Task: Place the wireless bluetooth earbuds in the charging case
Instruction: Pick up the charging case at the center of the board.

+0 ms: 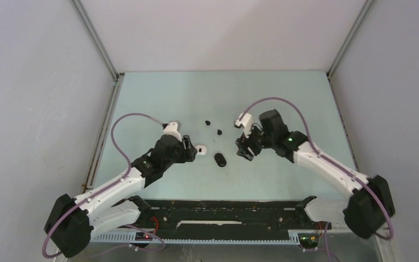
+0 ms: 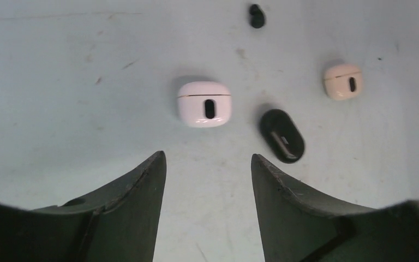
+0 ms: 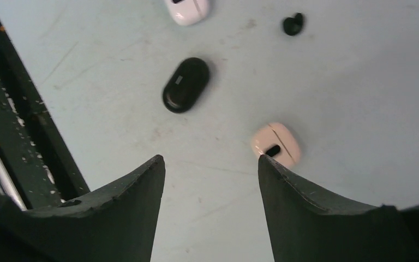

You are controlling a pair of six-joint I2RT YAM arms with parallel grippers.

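Now | left claw (image 2: pixel 208 157) released, white case (image 2: pixel 204 103) apart ahead | right claw (image 3: pixel 210 159) released, cream case (image 3: pixel 276 143) near

Three cases (image 2: pixel 204 103) (image 2: pixel 281 135) (image 2: pixel 342 81), two black earbuds (image 1: pixel 207 121) (image 1: pixel 219 131)

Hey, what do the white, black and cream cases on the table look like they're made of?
White case: likely hard plastic, smooth satin sheen, thin lid seam. Black case: probably glossy plastic, bright reflections on its rounded shell. Cream case: seemingly plastic too, duller finish, same thin seam.
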